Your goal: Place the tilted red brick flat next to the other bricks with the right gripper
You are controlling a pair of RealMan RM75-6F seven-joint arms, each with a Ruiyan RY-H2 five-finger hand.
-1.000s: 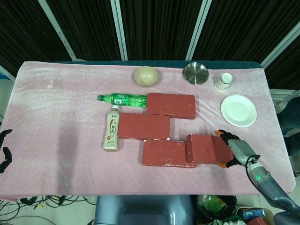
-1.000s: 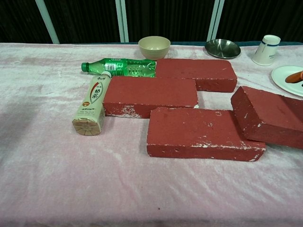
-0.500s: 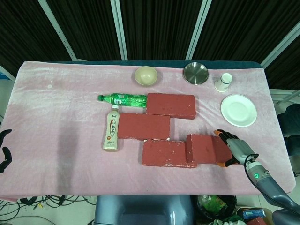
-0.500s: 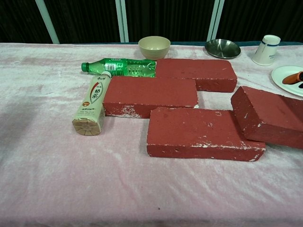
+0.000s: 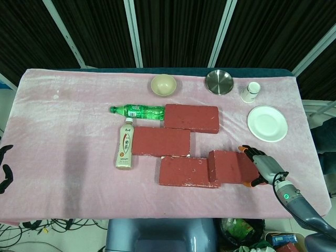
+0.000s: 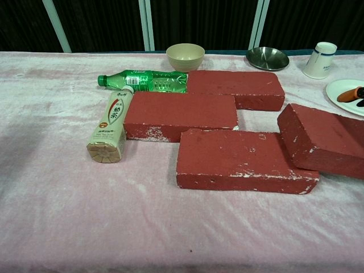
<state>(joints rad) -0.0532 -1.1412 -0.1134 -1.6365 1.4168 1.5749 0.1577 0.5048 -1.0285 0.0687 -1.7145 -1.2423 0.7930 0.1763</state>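
The tilted red brick (image 5: 231, 167) (image 6: 324, 139) leans with its left end up on the nearest flat brick (image 5: 185, 171) (image 6: 239, 159), while its right end slopes down to the pink cloth. My right hand (image 5: 265, 167) is still sliding around that low right end, with orange-tipped fingers over its far and near edges. In the chest view only fingertips (image 6: 348, 94) show, at the right border. Two more flat bricks (image 5: 160, 142) (image 5: 191, 118) lie stepped behind. My left hand (image 5: 4, 170) sits at the table's far left edge, holding nothing, fingers apart.
A green bottle (image 5: 137, 111) and a milk tea bottle (image 5: 125, 144) lie left of the bricks. At the back stand a beige bowl (image 5: 163, 84), a metal bowl (image 5: 219, 82) and a cup (image 5: 251, 92). A white plate (image 5: 267, 123) sits behind my right hand.
My right hand has crept a little to the left against the tilted brick's right end. The brick has barely shifted. The left hand has stayed still.
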